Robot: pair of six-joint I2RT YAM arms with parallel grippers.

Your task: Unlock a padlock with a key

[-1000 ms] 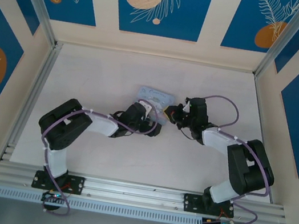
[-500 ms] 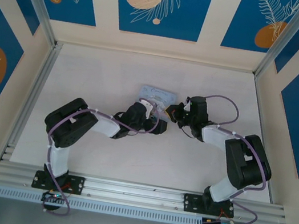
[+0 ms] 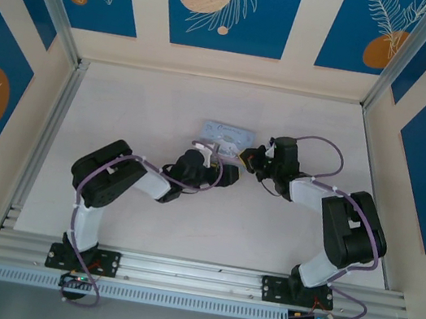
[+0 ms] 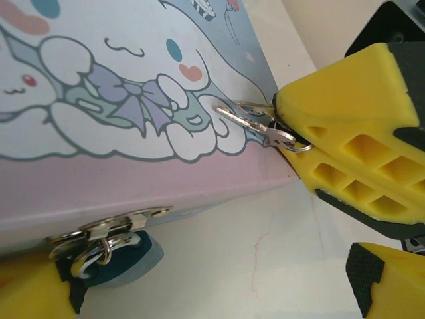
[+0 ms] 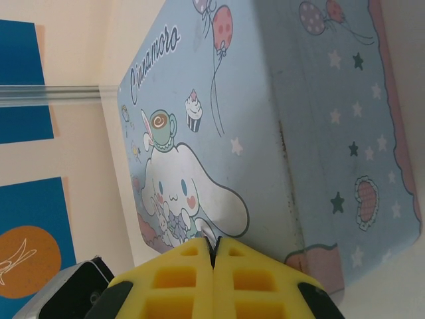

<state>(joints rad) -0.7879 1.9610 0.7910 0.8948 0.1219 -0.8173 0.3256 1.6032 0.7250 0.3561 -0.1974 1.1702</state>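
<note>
Right claw (image 4: pixel 292 136): clamped shut on the ring end of the key (image 4: pixel 255 123), blade sticking out over a corner of the tin (image 4: pixel 99 189).
Key: just above the tin's printed lid, near its front corner; cannot tell whether touching the lid.
Padlock (image 4: pixel 129 262): hanging at the hasp (image 4: pixel 126 222) on the tin's front wall, low by the table (image 4: pixel 265 246), against one yellow finger (image 4: pixel 30 296) of the left claw.
Left claw (image 3: pixel 227 174): spread wide, gripping nothing; one finger at the padlock, the other well off to the side.
Key to padlock: apart, with the key up at the lid and the padlock down at the front wall.
Change over the last second, top view: left elbow swung rightward and left claw drawn up closer to the tin's near side; right claw edged slightly farther from the bases, key end still at the tin's corner; tin lying slightly farther from the bases.
</note>
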